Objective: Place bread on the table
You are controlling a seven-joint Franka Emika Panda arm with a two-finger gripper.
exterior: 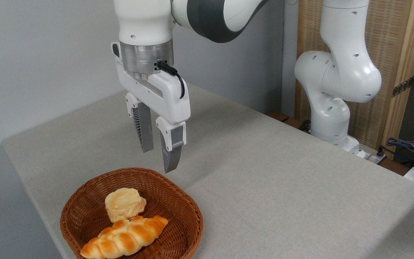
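Above the far rim of the round brown wicker basket (pixel 81 219), the white two-finger gripper (pixel 159 158) hangs with its ribbed grey fingers (pixel 171 151) spread apart and holding nothing. The small round pale-yellow bun with a lumpy scalloped edge (pixel 125 204) sits inside the basket, below the fingertips and toward the camera and slightly left of them, well apart from them. It leans against the longer glossy orange-brown braided loaf (pixel 124 237), which touches its near side. The bun is nearly round, so I judge no long axis matters; the fingers need only straddle it clear of the loaf. The loaf hides the bun's lower near edge. The light grey fabric-covered table (pixel 282 180) lies to the right.
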